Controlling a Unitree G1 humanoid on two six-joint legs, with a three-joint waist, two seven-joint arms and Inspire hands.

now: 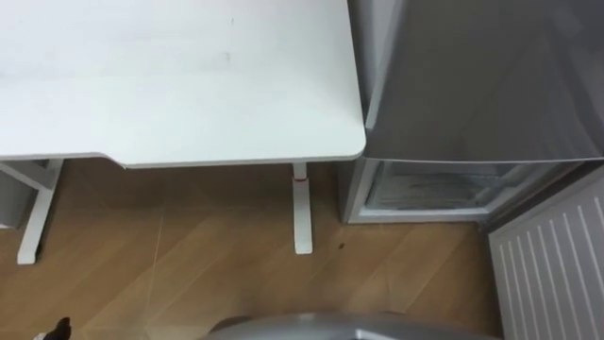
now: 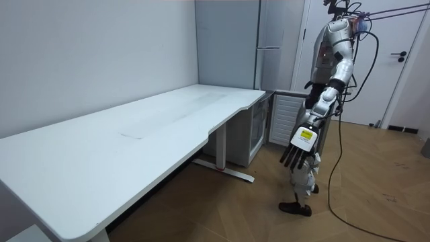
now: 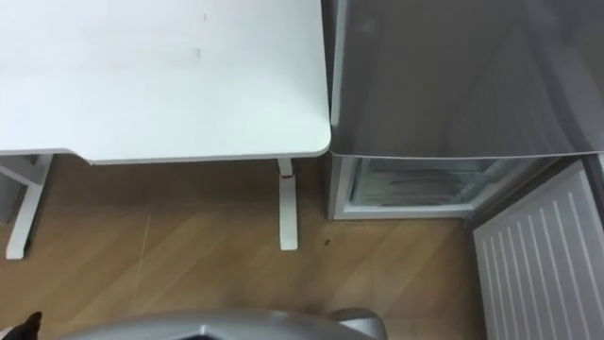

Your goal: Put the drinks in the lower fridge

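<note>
**A:** Where does the robot stand?

**B:** On the wooden floor (image 1: 189, 255), upright, at the corner where the long white tabletop (image 2: 134, 141) ends against the tall grey fridge (image 1: 481, 76). In its eye views the tabletop lies to its left and the fridge to its right, the two just beside each other.

**A:** And the fridge itself?

**B:** The upper part is closed, a plain grey front. Below it the lower compartment (image 1: 434, 189) stands open, with a pale inside and what looks like a clear shelf or drawer front. Its door (image 1: 552, 264) is swung out to the robot's right, the white ribbed inner face turned up toward the head camera.

**A:** The drinks?

**B:** I cannot tell where they are. What can be seen of the lower compartment looks bare.

**A:** The hands?

**B:** In the room view the left hand (image 2: 302, 140) hangs low at the robot's side, near its thigh. Its dark fingers (image 2: 292, 160) are straight and point at the floor, with nothing in them.

**A:** Anything smaller?

**B:** A white table leg (image 1: 302, 212) stands near the fridge with a small red mark (image 1: 299, 171) at its top, and a dark speck (image 1: 341, 247) lies on the floor just beside its foot.
</note>
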